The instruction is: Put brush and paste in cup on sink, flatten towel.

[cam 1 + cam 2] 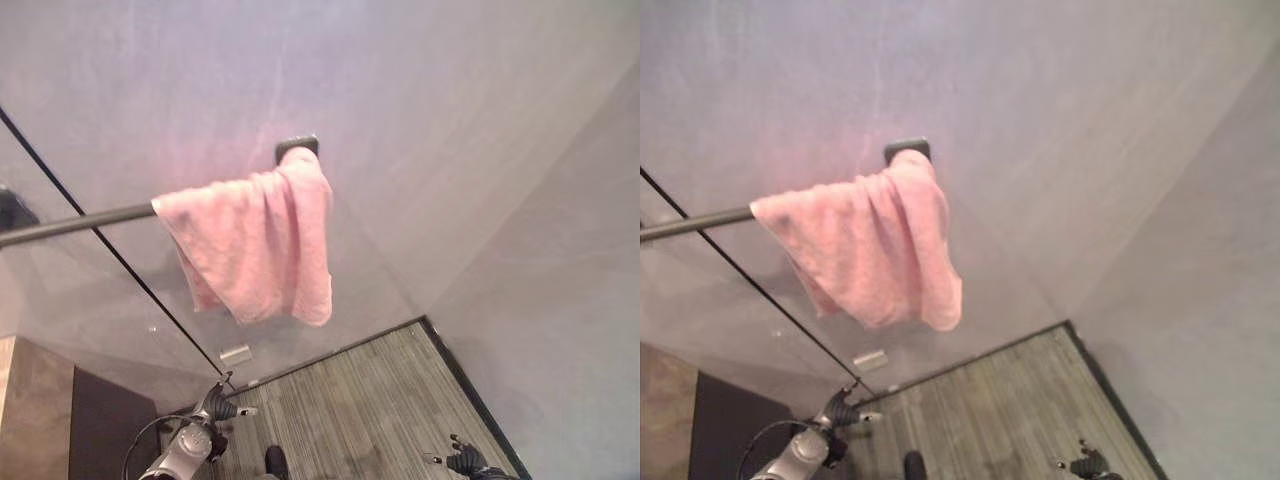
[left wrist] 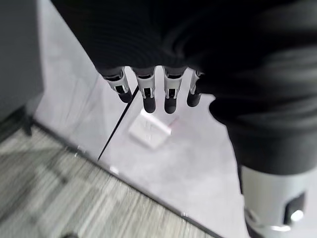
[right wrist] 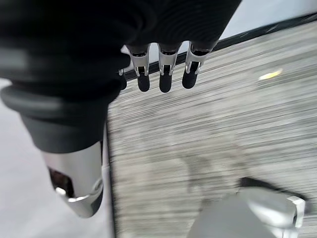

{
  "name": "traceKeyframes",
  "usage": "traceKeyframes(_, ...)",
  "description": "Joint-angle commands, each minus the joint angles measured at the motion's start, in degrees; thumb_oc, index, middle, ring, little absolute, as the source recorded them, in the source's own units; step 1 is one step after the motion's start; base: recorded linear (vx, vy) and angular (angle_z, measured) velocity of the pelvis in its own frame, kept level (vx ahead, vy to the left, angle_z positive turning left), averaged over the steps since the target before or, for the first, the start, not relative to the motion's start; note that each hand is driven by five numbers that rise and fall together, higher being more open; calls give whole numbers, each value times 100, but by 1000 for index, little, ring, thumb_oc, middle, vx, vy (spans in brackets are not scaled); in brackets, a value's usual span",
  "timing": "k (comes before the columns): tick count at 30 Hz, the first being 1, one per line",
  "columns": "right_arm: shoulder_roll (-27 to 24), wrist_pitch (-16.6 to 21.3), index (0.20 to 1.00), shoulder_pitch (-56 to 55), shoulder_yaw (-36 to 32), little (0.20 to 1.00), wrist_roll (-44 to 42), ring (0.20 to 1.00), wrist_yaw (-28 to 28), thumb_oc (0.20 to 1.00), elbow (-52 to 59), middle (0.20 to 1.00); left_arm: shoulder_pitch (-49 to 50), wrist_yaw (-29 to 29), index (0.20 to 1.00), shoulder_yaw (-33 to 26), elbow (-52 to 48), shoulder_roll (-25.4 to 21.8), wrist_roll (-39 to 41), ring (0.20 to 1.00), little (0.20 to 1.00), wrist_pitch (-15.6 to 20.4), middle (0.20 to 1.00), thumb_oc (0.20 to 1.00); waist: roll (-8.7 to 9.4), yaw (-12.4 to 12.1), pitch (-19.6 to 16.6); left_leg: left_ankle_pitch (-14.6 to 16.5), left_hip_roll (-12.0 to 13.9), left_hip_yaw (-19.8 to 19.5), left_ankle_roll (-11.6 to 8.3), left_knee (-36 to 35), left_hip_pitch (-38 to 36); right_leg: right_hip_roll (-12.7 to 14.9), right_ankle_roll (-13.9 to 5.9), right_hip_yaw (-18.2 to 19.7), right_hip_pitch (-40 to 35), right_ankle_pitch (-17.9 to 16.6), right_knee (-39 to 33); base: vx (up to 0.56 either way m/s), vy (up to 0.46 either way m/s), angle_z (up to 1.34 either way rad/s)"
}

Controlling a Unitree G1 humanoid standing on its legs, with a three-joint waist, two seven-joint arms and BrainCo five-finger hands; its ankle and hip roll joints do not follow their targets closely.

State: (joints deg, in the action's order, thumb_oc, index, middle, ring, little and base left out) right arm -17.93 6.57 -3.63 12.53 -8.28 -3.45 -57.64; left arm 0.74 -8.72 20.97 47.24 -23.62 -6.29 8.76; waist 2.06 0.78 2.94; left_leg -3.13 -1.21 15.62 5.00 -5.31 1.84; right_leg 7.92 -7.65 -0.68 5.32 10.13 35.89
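- Down low near the camera, the left hand (image 1: 218,406) hangs over the striped floor (image 1: 370,400), fingers straight and relaxed, holding nothing.
- Right hand (image 1: 466,460) is the same deal on the other side, fingers loose and empty in its own wrist view.
- Pink towel (image 1: 255,245) hangs bunched up at one end of the dark rail (image 1: 75,224), right by the wall bracket (image 1: 297,147).
- Looks like the towel step is up, not started yet.
- Next move probably needs both hands raised to the rail to spread the cloth along it.
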Motion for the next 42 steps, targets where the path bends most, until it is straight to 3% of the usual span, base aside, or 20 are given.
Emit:
traceKeyframes(1,-236,236,1000,82,-53,1000,-306,1000,63,1000,365,1000,223,106,1000,-119,-210,-202,-306,1000,1000,138,1000,1000,-52,23,-32,-124,222,-284,-411,424,533,-420,-53,506,-311,-1640,-1328,301,154,35)
traceKeyframes(2,-419,398,1000,-32,-92,1000,-463,1000,84,1000,1040,1000,169,135,1000,-38,-188,-402,-661,1000,1000,239,1000,1000,-142,135,39,-112,166,-501,-451,298,284,-859,95,647,91,-925,-2049,222,99,46)
traceKeyframes(6,-606,432,1000,-177,-223,1000,-457,1000,117,1000,1595,1000,227,126,1000,-6,-260,-535,-784,1000,1000,313,1000,1000,-69,231,193,1,88,-717,-484,434,75,-807,47,458,68,-1091,-2467,163,4,66)
traceKeyframes(10,-922,441,1000,-251,-454,1000,-795,1000,382,1000,1773,1000,558,272,1000,-162,-677,-759,-709,1000,1000,398,1000,1000,10,81,56,-49,94,-680,-580,299,62,-801,121,244,-287,-1077,-3075,66,-84,36)
traceKeyframes(23,-1711,617,1000,-370,-604,1000,-2081,1000,1195,1000,2558,1000,1266,710,1000,-447,-2550,-1702,-79,1000,1000,837,1000,1000,90,-131,141,-223,195,-1097,-793,296,261,-801,304,-210,-494,-966,-3439,8,-100,18)
traceKeyframes(26,-2194,682,1000,-342,-611,1000,-2230,1000,1344,1000,3332,1000,1096,752,1000,-567,-3054,-2038,87,1000,1000,945,1000,1000,90,-153,412,-203,201,-980,-943,1034,804,-673,340,-470,-441,-958,-3449,-143,-74,38)
traceKeyframes(28,-2367,693,1000,-421,-728,1000,-2141,1000,1274,1000,3631,1000,838,759,1000,-635,-3235,-2129,162,1000,1000,930,1000,1000,86,45,397,-308,709,-22,-1072,1117,829,-519,297,-798,-413,-990,-3446,-98,11,102)
traceKeyframes(29,-2364,666,1000,-479,-788,1000,-2116,1000,1256,1000,3733,1000,815,756,1000,-682,-3341,-2154,150,1000,1000,920,1000,1000,80,29,401,-317,799,55,-1099,1122,796,-507,297,-826,-419,-992,-3454,-43,36,150)
traceKeyframes(34,-2687,679,1000,-202,-747,1000,-1555,1000,1100,1000,4405,1000,775,574,1000,-929,-3700,-2190,337,1000,1000,989,1000,1000,15,-44,288,-125,844,-1052,-1165,1030,330,-338,251,-636,-434,-1052,-3434,21,136,0)
traceKeyframes(37,-2655,628,1000,145,-662,1000,-1162,1000,850,1000,4399,1000,660,549,1000,-1039,-3734,-2104,561,1000,1000,942,1000,1000,-91,-14,233,141,711,-1115,-1043,691,86,-197,172,-579,-397,-1016,-3294,-1,249,-21)
traceKeyframes(42,-2253,567,1000,622,-346,1000,-1114,1000,713,1000,3885,1000,241,526,1000,-832,-3612,-2074,618,1000,1000,945,1000,1000,-29,-63,57,289,457,-917,-831,439,-201,41,-48,-334,-425,-1198,-3307,16,234,-8)
